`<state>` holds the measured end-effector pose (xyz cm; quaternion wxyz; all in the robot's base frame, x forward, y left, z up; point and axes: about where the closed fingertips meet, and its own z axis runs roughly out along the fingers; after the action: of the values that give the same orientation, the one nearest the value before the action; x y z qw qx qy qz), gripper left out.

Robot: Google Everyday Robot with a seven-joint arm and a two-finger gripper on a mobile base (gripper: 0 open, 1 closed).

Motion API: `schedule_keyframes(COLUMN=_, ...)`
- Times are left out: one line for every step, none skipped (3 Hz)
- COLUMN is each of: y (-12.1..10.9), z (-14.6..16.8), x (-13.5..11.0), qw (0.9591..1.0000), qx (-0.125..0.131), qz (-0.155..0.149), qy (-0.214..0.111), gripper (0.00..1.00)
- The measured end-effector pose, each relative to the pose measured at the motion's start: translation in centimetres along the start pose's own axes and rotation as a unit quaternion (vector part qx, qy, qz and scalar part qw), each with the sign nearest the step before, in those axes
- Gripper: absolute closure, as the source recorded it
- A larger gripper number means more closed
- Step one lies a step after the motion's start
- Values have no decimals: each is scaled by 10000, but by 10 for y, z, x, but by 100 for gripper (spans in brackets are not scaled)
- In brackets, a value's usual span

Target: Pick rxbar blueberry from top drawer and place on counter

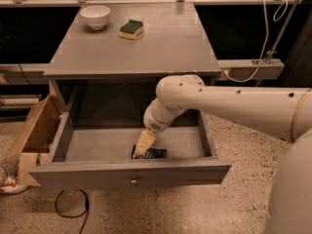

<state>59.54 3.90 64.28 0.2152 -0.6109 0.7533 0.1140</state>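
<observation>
Down in the top drawer, the claw overlaps the rxbar blueberry; grip unclear.

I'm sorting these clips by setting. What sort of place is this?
Probably a mock kitchen in a lab or office: a grey counter with a bowl and sponge, an open top drawer, a speckled hard floor. The gripper hangs inside the drawer, close to the rxbar blueberry.

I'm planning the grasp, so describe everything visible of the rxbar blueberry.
The rxbar blueberry is a small, flat, dark wrapper with pale lettering, lying flat on the top drawer floor close behind the front panel. The pincer hangs over its left end as seen, hiding that part; contact cannot be told.
</observation>
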Motion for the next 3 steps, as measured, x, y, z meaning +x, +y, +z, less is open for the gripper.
schedule_keyframes(y=11, z=23, x=2, qw=9995, qx=-69, qz=-74, qy=311, gripper=0)
schedule_keyframes(y=13, z=39, x=12, qw=9988, qx=-38, qz=-22, qy=482, gripper=0)
schedule_keyframes(y=9, z=48, x=28, qw=9985, qx=5, qz=117, qy=533, gripper=0)
